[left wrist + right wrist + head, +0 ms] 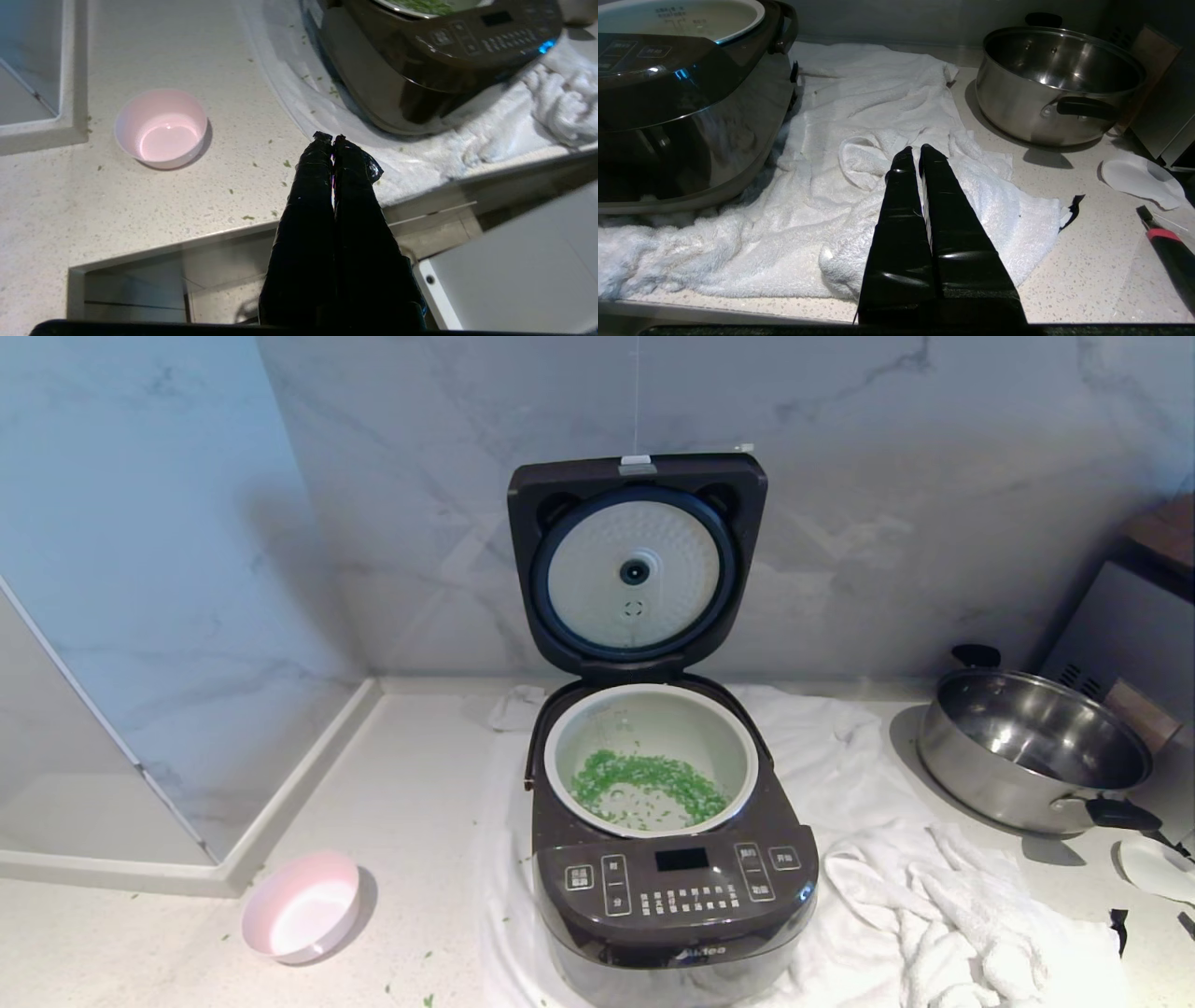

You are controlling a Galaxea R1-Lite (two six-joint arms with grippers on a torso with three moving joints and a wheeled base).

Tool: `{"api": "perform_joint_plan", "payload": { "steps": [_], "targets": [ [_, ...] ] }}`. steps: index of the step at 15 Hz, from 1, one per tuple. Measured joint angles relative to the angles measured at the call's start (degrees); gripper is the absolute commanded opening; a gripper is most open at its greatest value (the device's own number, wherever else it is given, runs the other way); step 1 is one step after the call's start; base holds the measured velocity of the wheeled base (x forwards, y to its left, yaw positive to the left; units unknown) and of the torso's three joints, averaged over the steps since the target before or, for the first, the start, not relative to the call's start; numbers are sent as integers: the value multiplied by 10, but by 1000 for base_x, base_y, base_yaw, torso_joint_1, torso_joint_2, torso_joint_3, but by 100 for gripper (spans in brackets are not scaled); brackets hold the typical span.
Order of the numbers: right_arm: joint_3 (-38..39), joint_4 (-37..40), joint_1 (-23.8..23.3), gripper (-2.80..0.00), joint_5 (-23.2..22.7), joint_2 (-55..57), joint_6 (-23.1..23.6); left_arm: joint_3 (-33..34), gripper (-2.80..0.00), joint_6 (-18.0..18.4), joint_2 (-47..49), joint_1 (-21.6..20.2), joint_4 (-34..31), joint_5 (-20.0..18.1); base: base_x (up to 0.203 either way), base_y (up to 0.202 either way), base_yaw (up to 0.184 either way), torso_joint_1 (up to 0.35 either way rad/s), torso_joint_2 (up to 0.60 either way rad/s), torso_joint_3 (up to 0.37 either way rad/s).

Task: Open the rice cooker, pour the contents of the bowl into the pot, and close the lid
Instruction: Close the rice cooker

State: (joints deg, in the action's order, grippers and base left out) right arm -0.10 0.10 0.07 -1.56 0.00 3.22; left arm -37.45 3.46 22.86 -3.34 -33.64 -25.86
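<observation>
The dark rice cooker (674, 887) stands on a white towel with its lid (638, 560) raised upright against the wall. Green contents (649, 782) lie in its white pot (651, 709). The pale pink bowl (301, 906) sits upright and empty on the counter to the cooker's left. My left gripper (331, 137) is shut with nothing in it, above the counter's front edge, apart from the bowl (161, 127) and near the cooker's (434, 65) front corner. My right gripper (914, 148) is shut and empty over the towel, right of the cooker (682, 116). Neither gripper shows in the head view.
A steel pot with black handles (1032, 749) stands at the right, near a dark appliance (1134, 625). A white towel (934, 915) lies bunched under and right of the cooker. Green bits (247, 217) are scattered on the counter. A white scrap (1141, 179) and a red-and-black tool (1169, 254) lie at far right.
</observation>
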Motion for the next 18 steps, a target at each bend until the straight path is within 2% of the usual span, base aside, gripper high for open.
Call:
{"api": "perform_joint_plan", "payload": {
  "steps": [2, 4, 6, 8, 10, 11, 13, 18],
  "targets": [
    [0, 0, 0, -280, 0, 0, 0, 0, -280, 0, -50, 25, -29, 2, 0, 0, 0, 0, 0, 0],
    [0, 0, 0, -280, 0, 0, 0, 36, -280, 6, -109, 31, -18, 7, 0, 0, 0, 0, 0, 0],
    [0, 0, 0, -280, 0, 0, 0, 103, -280, 19, -167, 33, 12, 44, 0, 0, 0, 0, 0, 0],
    [0, 0, 0, -280, 0, 0, 0, 198, -280, 33, -200, 33, 79, 111, 0, 0, 0, 0, 0, 0],
    [0, 0, 0, -280, 0, 0, 0, 309, -280, 55, -215, 33, 199, 175, 0, 0, 0, 0, 0, 0],
    [0, 0, 0, -280, 0, 0, 0, 340, -280, 65, -220, 33, 255, 198, 0, 0, 0, 0, 0, 0],
    [0, 0, 0, -280, 0, 0, 0, 367, -280, 74, -226, 33, 325, 234, 0, 0, 0, 0, 0, 0],
    [0, 0, 0, -280, 0, 0, 0, 374, -280, 79, -229, 34, 335, 238, 0, 0, 0, 0, 0, 0]
  ]
}}
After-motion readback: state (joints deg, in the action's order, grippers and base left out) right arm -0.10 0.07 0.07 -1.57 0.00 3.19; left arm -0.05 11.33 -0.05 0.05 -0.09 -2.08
